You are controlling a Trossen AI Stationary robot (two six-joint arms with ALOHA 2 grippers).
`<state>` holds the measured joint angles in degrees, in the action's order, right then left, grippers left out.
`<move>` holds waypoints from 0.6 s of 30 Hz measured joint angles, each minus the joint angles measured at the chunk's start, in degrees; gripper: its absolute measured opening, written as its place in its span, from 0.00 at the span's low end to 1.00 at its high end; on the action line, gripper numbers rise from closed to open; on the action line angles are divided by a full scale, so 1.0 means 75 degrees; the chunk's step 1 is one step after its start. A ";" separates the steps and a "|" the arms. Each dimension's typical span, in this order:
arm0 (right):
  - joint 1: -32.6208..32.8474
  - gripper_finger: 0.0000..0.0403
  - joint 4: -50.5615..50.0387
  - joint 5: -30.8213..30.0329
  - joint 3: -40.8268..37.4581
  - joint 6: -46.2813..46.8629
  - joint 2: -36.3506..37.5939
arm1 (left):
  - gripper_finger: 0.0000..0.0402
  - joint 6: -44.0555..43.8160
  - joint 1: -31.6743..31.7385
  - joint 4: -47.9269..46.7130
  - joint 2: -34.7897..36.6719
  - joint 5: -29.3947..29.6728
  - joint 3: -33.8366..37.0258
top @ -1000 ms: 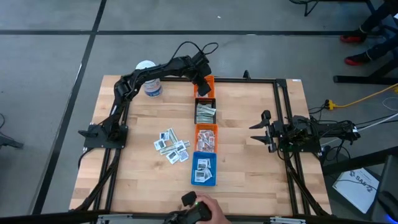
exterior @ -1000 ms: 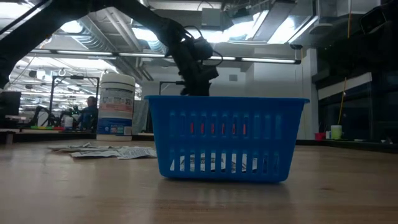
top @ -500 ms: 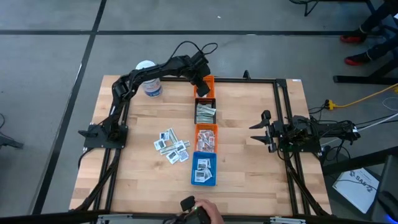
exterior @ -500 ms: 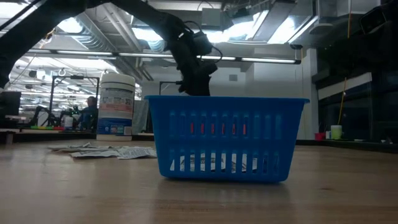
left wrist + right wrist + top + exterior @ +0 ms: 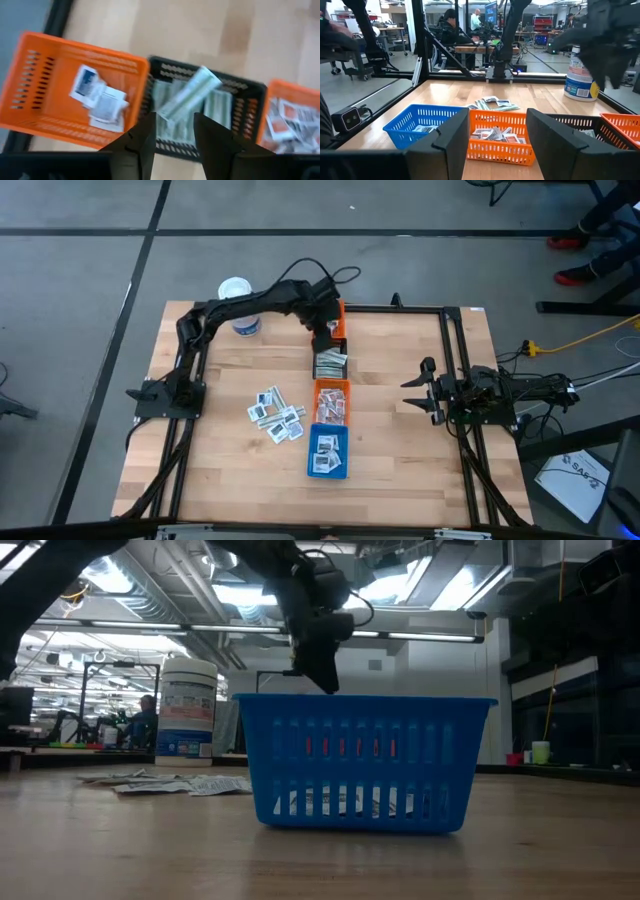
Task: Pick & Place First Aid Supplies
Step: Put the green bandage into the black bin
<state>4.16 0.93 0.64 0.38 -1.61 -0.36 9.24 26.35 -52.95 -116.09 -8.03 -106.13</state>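
**Left gripper poised over the bin row, fingers spread and empty**

The first aid supplies (image 5: 277, 415) not yet sorted lie as a loose cluster of small white packets on the bare desk (image 5: 400, 450), just at nine o'clock of the bin row. More packets sit inside the bins: two or three white ones in the far orange bin (image 5: 65, 87), pale beige-green strips (image 5: 189, 95) in the black bin (image 5: 330, 363), red-printed packets in the near orange bin (image 5: 332, 401), and black-printed ones in the blue bin (image 5: 328, 452). The four bins run in a line from twelve to six o'clock down the middle of the desk.

The left gripper (image 5: 326, 332) hangs above the line where the far orange bin meets the black bin, its fingers (image 5: 142, 142) spread apart with nothing between them. A white tub (image 5: 236, 305) stands at ten o'clock, near the desk's far edge.

The right gripper (image 5: 418, 392) waits at three o'clock, fingers spread, holding nothing.
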 joint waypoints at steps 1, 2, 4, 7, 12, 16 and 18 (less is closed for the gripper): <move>-0.0003 0.48 0.0003 0.0000 0.0000 0.0000 0.0000 | 0.31 0.0071 -0.0071 -0.0116 0.0020 0.0002 0.0002; -0.0003 0.48 0.0003 0.0000 0.0000 0.0000 0.0003 | 0.31 0.0175 -0.0155 -0.0202 0.0049 0.0019 0.0003; -0.0001 0.48 0.0000 0.0000 0.0000 0.0000 0.0000 | 0.31 0.0439 -0.0294 -0.0382 0.0166 0.0056 0.0025; -0.0001 0.48 -0.0002 0.0000 0.0000 0.0000 0.0002 | 0.31 0.0909 -0.0519 -0.0399 0.0556 0.0129 0.0519; -0.0001 0.48 0.0003 0.0000 0.0000 0.0000 0.0001 | 0.31 0.1027 -0.1040 -0.0196 0.1593 0.0602 0.1779; 0.0000 0.48 0.0000 0.0000 0.0000 0.0000 0.0000 | 0.31 0.0652 -0.1479 -0.0133 0.2325 0.0740 0.2629; 0.0000 0.48 0.0001 0.0000 0.0000 0.0001 0.0000 | 0.31 0.0418 -0.1712 -0.0136 0.2619 0.0746 0.2963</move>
<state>4.16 0.94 0.64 0.38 -1.60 -0.36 12.37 13.51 -53.97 -96.44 -2.44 -83.90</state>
